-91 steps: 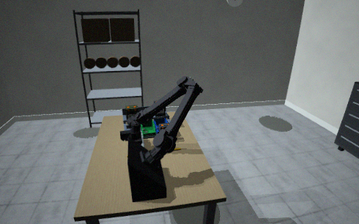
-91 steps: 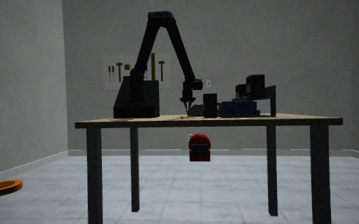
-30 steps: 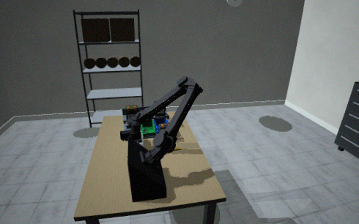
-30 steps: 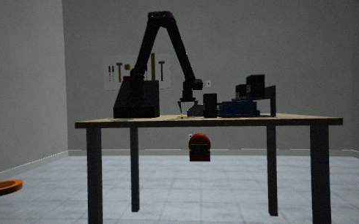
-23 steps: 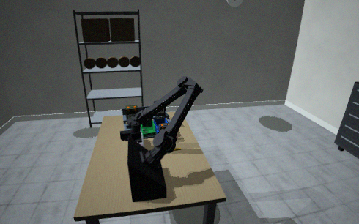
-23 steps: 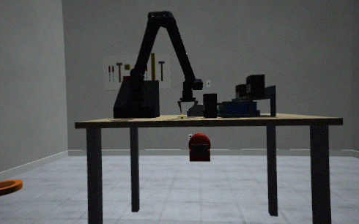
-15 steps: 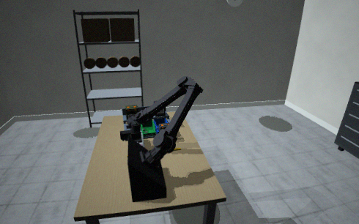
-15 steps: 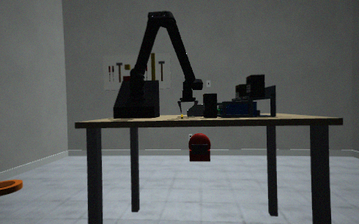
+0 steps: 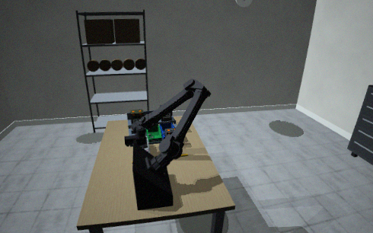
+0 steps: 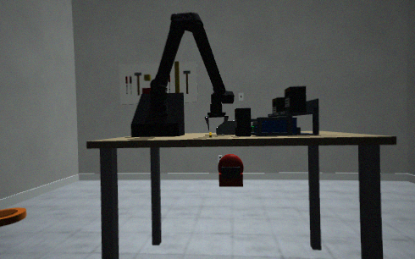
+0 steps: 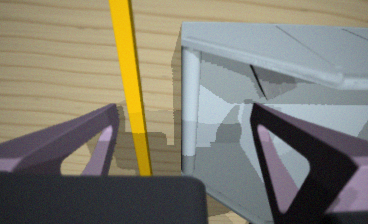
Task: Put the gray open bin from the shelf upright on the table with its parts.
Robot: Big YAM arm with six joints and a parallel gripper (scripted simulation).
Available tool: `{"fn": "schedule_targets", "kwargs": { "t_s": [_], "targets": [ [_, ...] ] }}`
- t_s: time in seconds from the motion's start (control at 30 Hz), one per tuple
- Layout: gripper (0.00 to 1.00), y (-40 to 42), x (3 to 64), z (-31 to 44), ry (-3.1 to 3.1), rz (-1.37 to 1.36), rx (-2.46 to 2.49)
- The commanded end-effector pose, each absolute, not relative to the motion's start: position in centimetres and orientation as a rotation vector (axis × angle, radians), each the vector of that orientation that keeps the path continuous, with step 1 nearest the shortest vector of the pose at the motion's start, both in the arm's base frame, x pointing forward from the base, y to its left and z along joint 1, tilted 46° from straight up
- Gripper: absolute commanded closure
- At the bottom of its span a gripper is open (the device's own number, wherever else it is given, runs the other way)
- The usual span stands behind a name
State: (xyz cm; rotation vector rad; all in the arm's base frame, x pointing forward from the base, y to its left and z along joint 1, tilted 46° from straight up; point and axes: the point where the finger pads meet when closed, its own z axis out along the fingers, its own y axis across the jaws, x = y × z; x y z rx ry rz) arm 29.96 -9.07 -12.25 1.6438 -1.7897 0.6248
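Wrist view only – jaws wide open, empty, straddling bin [image 11: 285, 100] wall; yellow rod [image 11: 132, 90] on bench [image 11: 45, 65] beside it.

gray bin [image 11: 285, 100]: right side cut by wrist frame | contents: cannot tell | yellow strip [image 11: 130, 75]: top cut off

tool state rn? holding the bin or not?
Tool: open, holding nothing. One finger is outside the gray bin, the other over it, beside a yellow strip.
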Motion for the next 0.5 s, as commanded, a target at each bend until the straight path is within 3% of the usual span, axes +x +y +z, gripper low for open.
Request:
{"fn": "schedule_targets", "kwargs": {
  "t_s": [0.0,0.47],
  "targets": [
    [0.1,-8.0,32.2,-11.2,-1.825,0.674,1.654],
    [0.1,-6.2,32.5,-9.5,-1.829,0.674,1.655]
  ]
}}
